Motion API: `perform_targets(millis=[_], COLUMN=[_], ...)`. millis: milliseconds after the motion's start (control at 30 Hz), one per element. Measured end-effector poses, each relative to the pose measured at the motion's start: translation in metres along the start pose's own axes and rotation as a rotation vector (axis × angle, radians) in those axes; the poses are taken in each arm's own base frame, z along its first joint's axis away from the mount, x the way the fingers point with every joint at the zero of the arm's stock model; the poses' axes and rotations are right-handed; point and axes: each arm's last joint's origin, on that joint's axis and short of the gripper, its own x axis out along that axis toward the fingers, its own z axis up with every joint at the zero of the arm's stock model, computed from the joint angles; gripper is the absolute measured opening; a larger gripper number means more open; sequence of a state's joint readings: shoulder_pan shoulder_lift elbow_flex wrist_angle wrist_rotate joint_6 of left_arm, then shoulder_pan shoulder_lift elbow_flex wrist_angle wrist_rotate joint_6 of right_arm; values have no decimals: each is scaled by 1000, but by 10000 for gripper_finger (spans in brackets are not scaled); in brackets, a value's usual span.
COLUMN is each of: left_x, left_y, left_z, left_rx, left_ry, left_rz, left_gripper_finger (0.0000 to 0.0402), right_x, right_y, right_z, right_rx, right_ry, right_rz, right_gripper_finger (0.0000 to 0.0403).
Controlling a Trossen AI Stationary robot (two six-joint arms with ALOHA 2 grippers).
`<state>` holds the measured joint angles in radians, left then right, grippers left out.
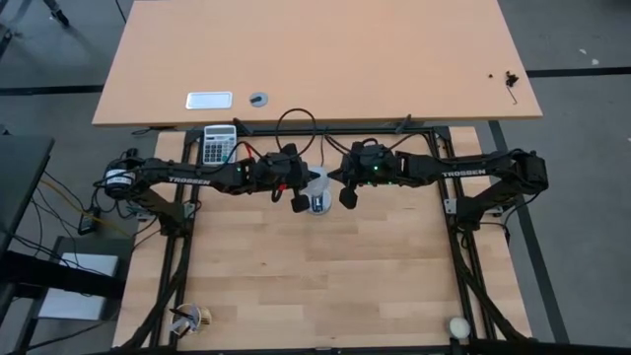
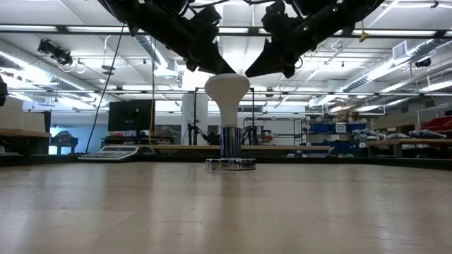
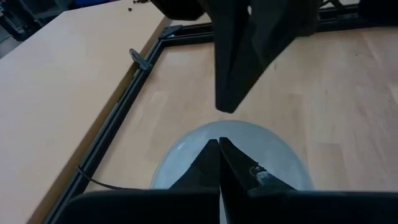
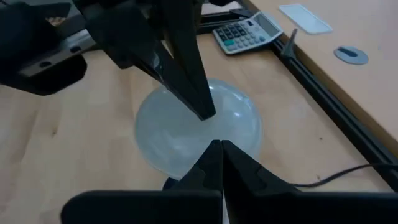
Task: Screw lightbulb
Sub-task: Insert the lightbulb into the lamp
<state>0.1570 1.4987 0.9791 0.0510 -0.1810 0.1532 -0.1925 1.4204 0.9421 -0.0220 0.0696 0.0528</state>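
Observation:
The white lightbulb (image 2: 227, 92) stands upright, its narrow screw base in the round silver socket (image 2: 230, 164) at the far middle of the table. It also shows in the high view (image 1: 317, 183). My left gripper (image 3: 219, 149) is shut, its tip just over the bulb's dome (image 3: 267, 146), coming down from the table's left (image 2: 223, 68). My right gripper (image 4: 221, 149) is shut too, its tip at the dome's upper right side (image 2: 248, 74), above the dome in its own view (image 4: 174, 137). The two tips nearly meet over the bulb. My left gripper is shut with its tip at the top of the bulb's dome (image 2: 224, 76), slanting down from the table's left. I cannot tell whether it touches. My right gripper is shut with its tip beside the dome's upper right edge (image 2: 243, 79), slanting down from the table's right. I cannot tell whether it touches.
A calculator (image 1: 219, 143) lies at the far left beside the frame. The socket's black cord (image 1: 296, 118) loops behind the bulb. A small cream ball (image 1: 458, 325) sits at the near right corner, and a small object (image 1: 192, 318) at the near left.

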Motion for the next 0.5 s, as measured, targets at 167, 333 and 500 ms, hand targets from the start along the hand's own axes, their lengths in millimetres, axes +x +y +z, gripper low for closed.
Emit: perform_targets(millis=[167,333,500], left_x=[0,0,0], left_y=[0,0,0], left_z=[0,0,-1], left_rx=[-1,-1,0], left_ry=[-4,-5,3], left_rz=[-11,-13,-11], left_gripper_finger=[0,0,0], right_x=[1,5,14], right_y=[-2,-1,0], right_z=[0,-2,-7], right_rx=[2,16,29], right_ry=[1,12,30], right_rz=[-19,25,61], right_gripper_finger=[9,9,9])
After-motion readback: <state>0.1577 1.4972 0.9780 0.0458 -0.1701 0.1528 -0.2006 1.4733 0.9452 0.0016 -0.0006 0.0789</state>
